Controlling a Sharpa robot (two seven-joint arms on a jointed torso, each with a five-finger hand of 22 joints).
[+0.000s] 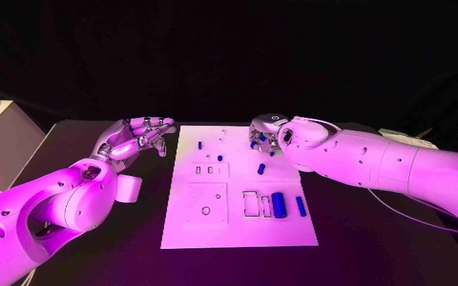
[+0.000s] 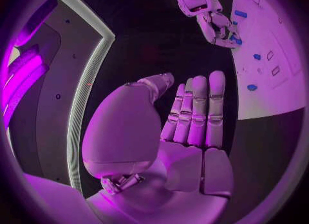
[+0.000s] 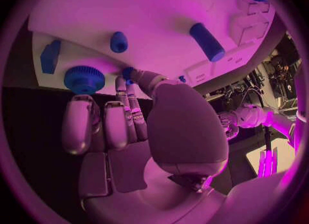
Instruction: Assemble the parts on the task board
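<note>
My right hand (image 1: 270,134) is positioned over the task board (image 1: 239,226) near its far right corner. Its fingers (image 3: 127,112) are curled downward, and the fingertips pinch a small blue peg (image 3: 128,72) that stands on the board surface. Adjacent to that peg, toward the board edge, are a blue gear (image 3: 84,79) and a blue block (image 3: 50,56). A short blue stud (image 3: 118,42) and a longer blue cylinder (image 3: 206,41) lie further in on the board.

My left hand (image 1: 138,137) is held above the table (image 1: 86,140), just beside the board's far left corner. It holds nothing; its fingers (image 2: 196,112) are straight and side by side.

Near the board's near right corner lie a large blue cylinder (image 1: 278,204) and a thin blue bar (image 1: 300,206).
</note>
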